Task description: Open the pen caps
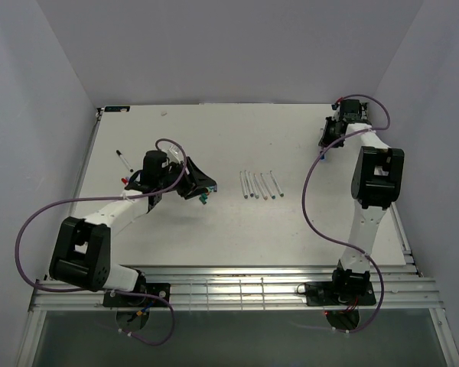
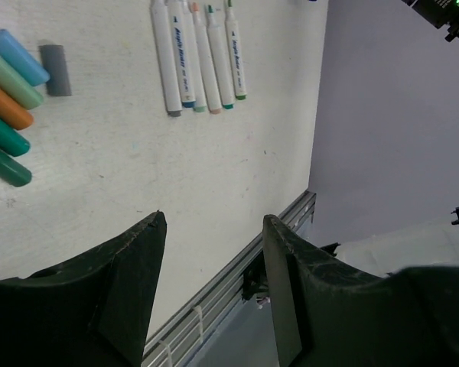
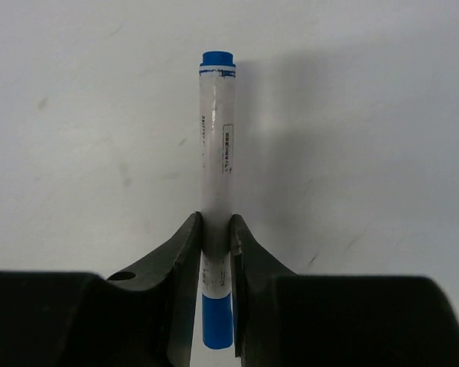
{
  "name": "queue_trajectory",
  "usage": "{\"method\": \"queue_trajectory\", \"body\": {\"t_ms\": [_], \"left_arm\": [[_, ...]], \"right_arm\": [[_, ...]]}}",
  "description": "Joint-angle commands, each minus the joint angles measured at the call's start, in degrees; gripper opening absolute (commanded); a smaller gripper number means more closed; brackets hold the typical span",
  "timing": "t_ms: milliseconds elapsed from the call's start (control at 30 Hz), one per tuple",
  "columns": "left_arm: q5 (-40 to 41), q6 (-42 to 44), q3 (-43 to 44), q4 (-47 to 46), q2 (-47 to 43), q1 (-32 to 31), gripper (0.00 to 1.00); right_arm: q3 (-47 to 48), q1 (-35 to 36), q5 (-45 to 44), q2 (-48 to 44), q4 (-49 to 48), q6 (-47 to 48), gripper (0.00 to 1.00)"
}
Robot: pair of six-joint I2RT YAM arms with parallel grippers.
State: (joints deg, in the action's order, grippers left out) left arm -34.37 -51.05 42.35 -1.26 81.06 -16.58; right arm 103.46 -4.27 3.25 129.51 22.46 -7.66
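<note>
In the right wrist view a white pen (image 3: 217,138) is held up off the table, with a blue cap (image 3: 217,321) on its near end and a small blue tip at its far end. My right gripper (image 3: 216,223) is shut on its barrel, both fingers touching it, at the table's far right (image 1: 331,138). Several loose pen caps lie together in the left wrist view: blue (image 2: 17,56), grey (image 2: 55,69), orange (image 2: 6,103) and teal (image 2: 4,131). A row of several uncapped pens (image 2: 199,53) lies beyond them. My left gripper (image 2: 214,223) hangs open above the table with nothing between its fingers.
From above, the pen row (image 1: 258,184) lies mid-table, right of the left gripper (image 1: 199,186). A black-tipped pen (image 1: 122,160) lies at the left. The metal rail (image 1: 229,275) runs along the near edge, and grey walls close in both sides.
</note>
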Motion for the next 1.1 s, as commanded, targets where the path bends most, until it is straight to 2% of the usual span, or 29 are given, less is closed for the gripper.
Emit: {"method": "queue_trajectory", "body": {"t_ms": [0, 67, 100, 133, 200, 333, 433, 567, 733, 1067], "left_arm": [[-3.8, 1.4, 0.2, -0.1, -4.2, -1.0, 0.64], [-4.4, 1.3, 0.5, -0.2, -5.2, -2.2, 0.64], [-4.3, 1.3, 0.5, -0.3, -5.5, -2.9, 0.64], [-4.4, 1.3, 0.8, -0.4, -5.9, -3.6, 0.64], [-3.7, 1.0, 0.7, -1.5, -6.3, -6.3, 0.64], [-0.4, 0.0, 0.4, -2.9, -7.4, -11.0, 0.64], [0.3, -1.2, -0.3, -5.9, -7.8, -13.4, 0.65], [2.6, -1.2, 1.2, -6.6, -7.9, -16.2, 0.66], [4.9, -0.8, 2.4, -7.3, -7.8, -18.8, 0.7], [6.5, -1.3, 3.6, -9.8, -6.9, -20.1, 0.71]], "right_arm": [[-10.7, 4.2, 12.0, -18.4, -7.0, -7.8, 0.08], [-17.6, 6.9, 16.9, -24.2, -14.2, -11.3, 0.08], [-24.9, 9.0, 20.8, -26.9, -16.8, -15.7, 0.08], [-28.5, 10.2, 22.8, -32.2, -24.3, -17.5, 0.08], [-36.9, 13.9, 26.3, -38.9, -29.3, -23.3, 0.08], [-45.8, 20.3, 28.7, -46.5, -38.9, -30.7, 0.08], [-49.7, 24.7, 28.2, -50.6, -43.5, -34.1, 0.08], [-51.5, 29.3, 27.3, -52.8, -43.9, -35.0, 0.08], [-54.5, 32.1, 26.3, -54.5, -46.9, -37.1, 0.08], [-58.6, 36.3, 23.8, -53.7, -50.8, -40.6, 0.08]]}}
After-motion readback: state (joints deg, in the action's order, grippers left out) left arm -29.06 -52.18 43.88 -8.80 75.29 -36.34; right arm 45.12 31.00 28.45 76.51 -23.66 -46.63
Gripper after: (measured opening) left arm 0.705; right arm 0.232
